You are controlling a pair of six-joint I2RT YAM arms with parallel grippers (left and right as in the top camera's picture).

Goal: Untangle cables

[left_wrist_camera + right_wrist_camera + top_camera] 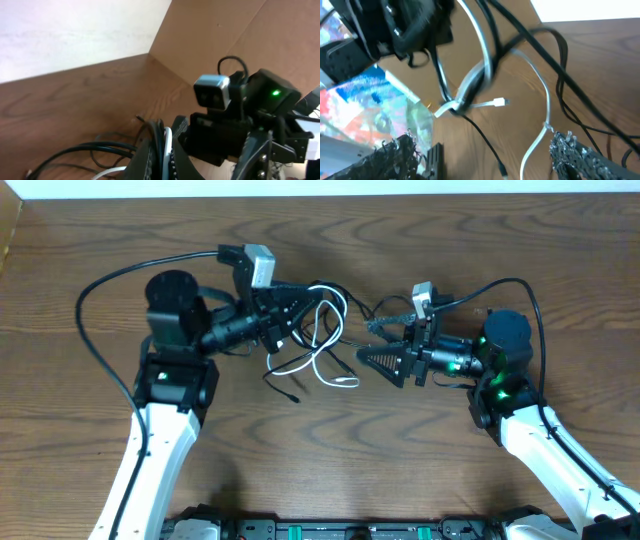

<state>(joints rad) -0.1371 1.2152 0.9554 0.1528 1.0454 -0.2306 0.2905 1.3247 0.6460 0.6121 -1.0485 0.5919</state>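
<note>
**One end gripped, nothing yet pulled free**

The work looks to be at an early stage. The cables point(322, 345) sit as one bunch in the middle of the overhead frame, between the two arms. Black and white strands loop over one another and cross in several places. No cord lies apart from the rest, so by my reading the whole separation is left to do.

The left end effector point(292, 318), at the bunch's left edge, is clamped shut on the cables. In its own wrist view, black and white strands run between its fingers point(142, 165). The right end effector point(382, 345), at the bunch's right edge, stands wide and holds nothing. In its wrist view a white strand point(547, 107) hangs into the gap close to the finger at lower right; I cannot tell whether it touches.

Near the centre of that view a black and a white strand twist together at a knot-like crossing point(465, 100). A small white plug point(499, 102) sticks out just beside it. A black plug end point(296, 396) lies loose below the bunch in the overhead frame.

The tabletop point(330, 470) is dark brown wood grain and fills nearly the whole overhead frame. A pale wall point(300, 188) shows as a strip along the top edge. In the left wrist view a tan board point(240, 30) stands at upper right.
</note>
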